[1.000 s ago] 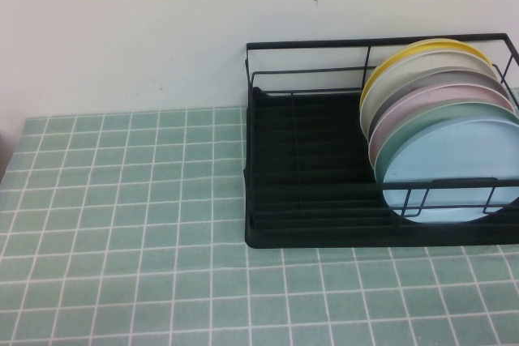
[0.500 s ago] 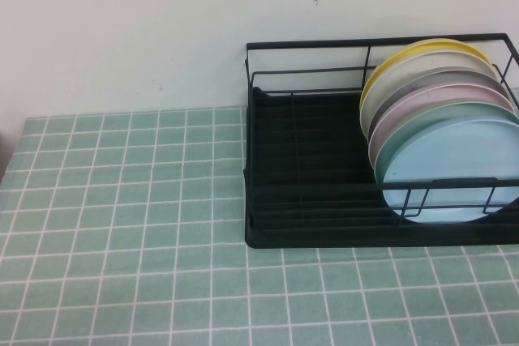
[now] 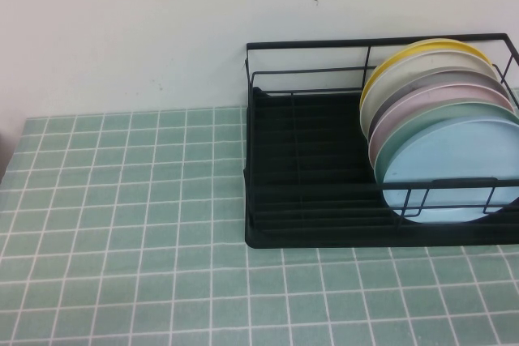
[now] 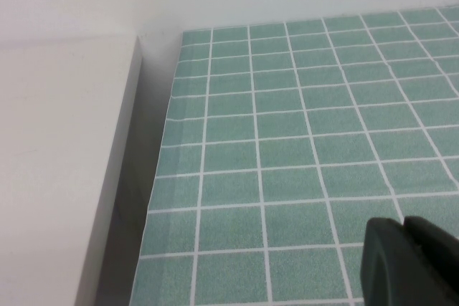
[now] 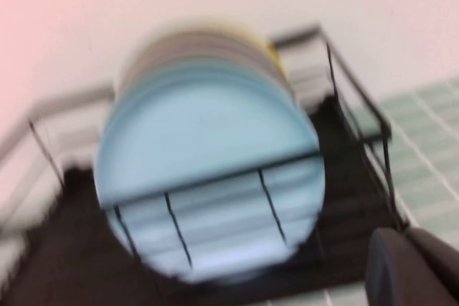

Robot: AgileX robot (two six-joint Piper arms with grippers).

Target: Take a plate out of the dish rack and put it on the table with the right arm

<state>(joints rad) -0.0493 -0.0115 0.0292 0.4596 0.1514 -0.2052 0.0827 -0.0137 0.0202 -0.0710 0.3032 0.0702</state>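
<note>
In the dish rack (image 3: 324, 176), six plates; front one light-blue plate (image 3: 450, 169).

No lettering, label, brand mark or number readable anywhere. Plates in the dish rack (image 3: 324, 192) plain, no print on the light-blue plate (image 3: 450, 172). Table (image 3: 122, 224) tiles blank. Left gripper (image 4: 409, 263) well above the tiles, right gripper (image 5: 412, 266) facing the rack, both unmarked black.

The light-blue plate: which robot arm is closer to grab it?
Right. The right claw faces the round light-blue plate in the black wire dish rack; the left claw hangs over bare mint-green tiled table.
</note>
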